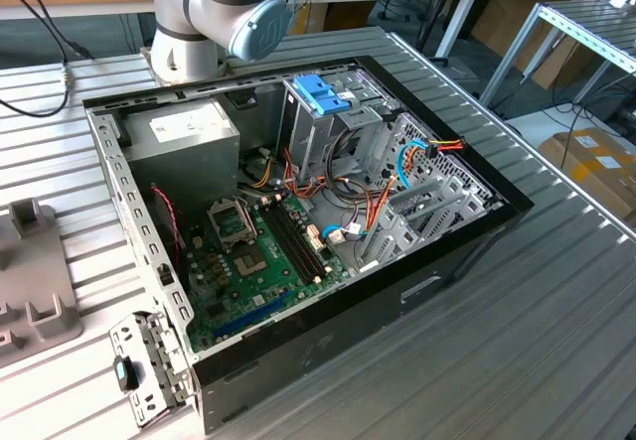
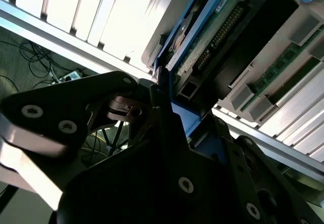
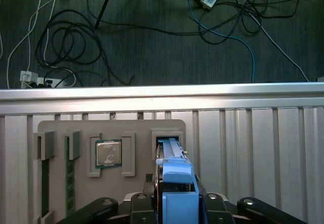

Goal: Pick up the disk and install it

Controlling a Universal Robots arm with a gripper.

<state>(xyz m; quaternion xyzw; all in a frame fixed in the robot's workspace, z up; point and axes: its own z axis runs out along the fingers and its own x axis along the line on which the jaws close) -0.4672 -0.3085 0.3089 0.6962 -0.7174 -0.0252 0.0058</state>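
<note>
Slatted metal table (image 1: pixel 556 291) spread wide, and on it sat the open computer case (image 1: pixel 397 301). In the first wrist view the grey holder (image 3: pixel 61 128) lay by the table's edge, and there was the disk (image 3: pixel 169 150), standing on edge in the holder's slot, blue carrier towards the arm. The gripper (image 3: pixel 179 206) was right over it, fingers (image 2: pixel 154 100) closed in and pinching the carrier's blue edge, as far as both wrist views let me judge. I reckoned it a dense, rigid block, heavy for its size. The smooth plastic rails could slip, the bare circuit board wanted no touching, so the carrier sides looked the place to hold
</note>
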